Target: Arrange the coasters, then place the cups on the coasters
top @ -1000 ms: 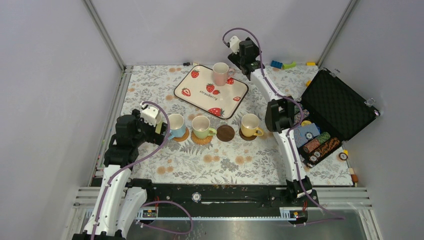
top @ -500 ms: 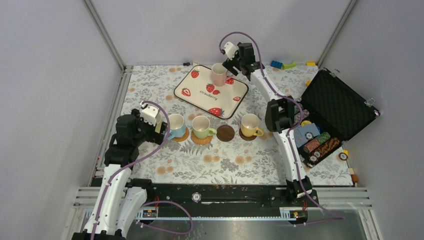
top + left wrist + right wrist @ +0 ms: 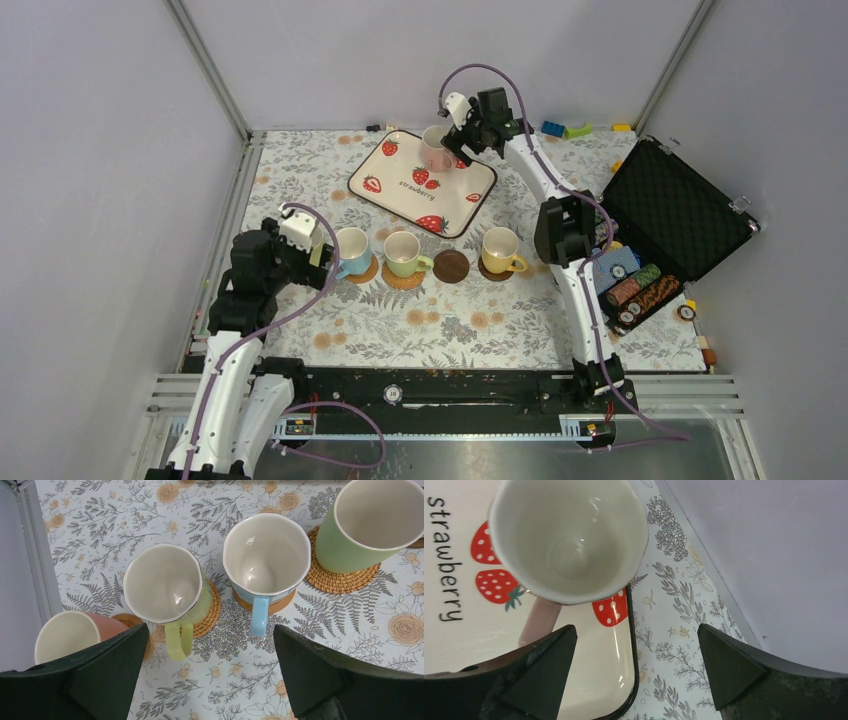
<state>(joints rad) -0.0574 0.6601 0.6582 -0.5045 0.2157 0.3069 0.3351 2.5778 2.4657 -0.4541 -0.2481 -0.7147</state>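
A pink cup (image 3: pixel 569 535) stands on the strawberry tray (image 3: pixel 614 680). My right gripper (image 3: pixel 636 630) hovers open just to the right of it, over the tray's corner, holding nothing. In the row near the front, a pink cup (image 3: pixel 65 637), a yellow-green cup (image 3: pixel 162 582), a blue cup (image 3: pixel 265 552) and a green cup (image 3: pixel 372 520) each sit on a coaster. A yellow cup (image 3: pixel 500 245) sits on another. One dark brown coaster (image 3: pixel 451 266) lies bare between the green and yellow cups. My left gripper (image 3: pixel 211 627) is open above the cloth, just short of the handles.
An open black case (image 3: pixel 680 215) with poker chips (image 3: pixel 630 285) lies at the right, a loose chip (image 3: pixel 686 311) beside it. Toy bricks (image 3: pixel 565 129) sit along the back edge. Metal frame posts stand at both back corners.
My right gripper has swung left and down toward the pink cup on the tray. The left arm has stayed put.
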